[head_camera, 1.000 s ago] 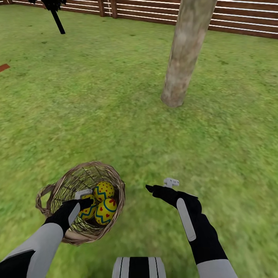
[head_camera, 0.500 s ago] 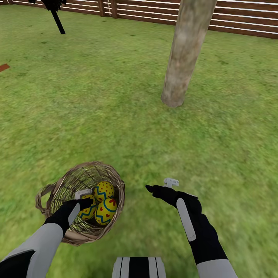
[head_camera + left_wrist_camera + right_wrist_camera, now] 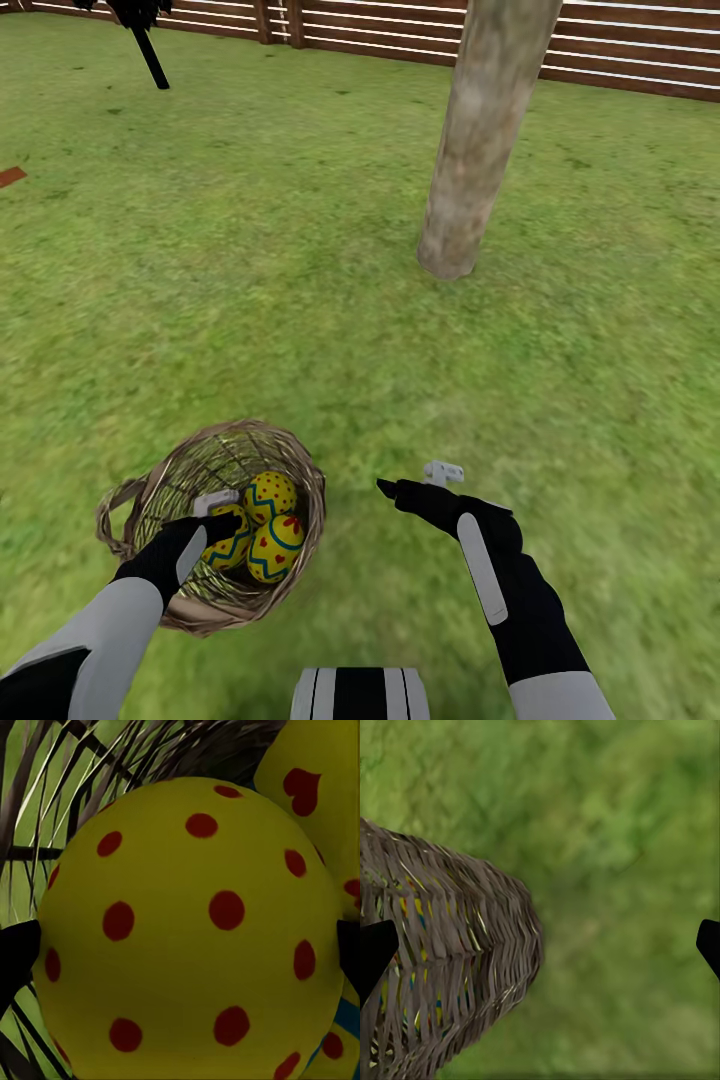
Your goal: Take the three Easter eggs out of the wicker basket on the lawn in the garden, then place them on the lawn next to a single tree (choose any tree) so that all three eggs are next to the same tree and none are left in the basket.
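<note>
Reaching down into the basket (image 3: pixel 215 520), the left gripper (image 3: pixel 180 945) has its two dark fingertips standing at either flank of a dotted egg (image 3: pixel 187 930), wide apart and seemingly not yet pressing, so I read it as open around the egg rather than clamped; in the head view that gripper (image 3: pixel 222 512) sits over the eggs (image 3: pixel 255 525), which lie bunched together against the basket's right wall, all three inside. The egg looks hard, smooth and rounded, so I judge it light but slippery: the safest hold is across its widest belly, fingertips square to each other, since a grip nearer either end would likely squirt it out. The neighbour with hearts (image 3: pixel 315 802) is touching or just beside it, so a straight lift should avoid dragging it along. The basket is loose woven twig, light, and may tip or ride up with the egg if a finger catches the weave. The right gripper (image 3: pixel 415 482) hovers over bare lawn (image 3: pixel 300 300) just beside the basket's right rim, its fingertips well apart with nothing between them, open; its own camera looks past the basket wall (image 3: pixel 457 967) onto grass. The tree (image 3: pixel 470 150) stands well beyond the basket, toward the fence (image 3: pixel 620 50), with open grass around its foot
</note>
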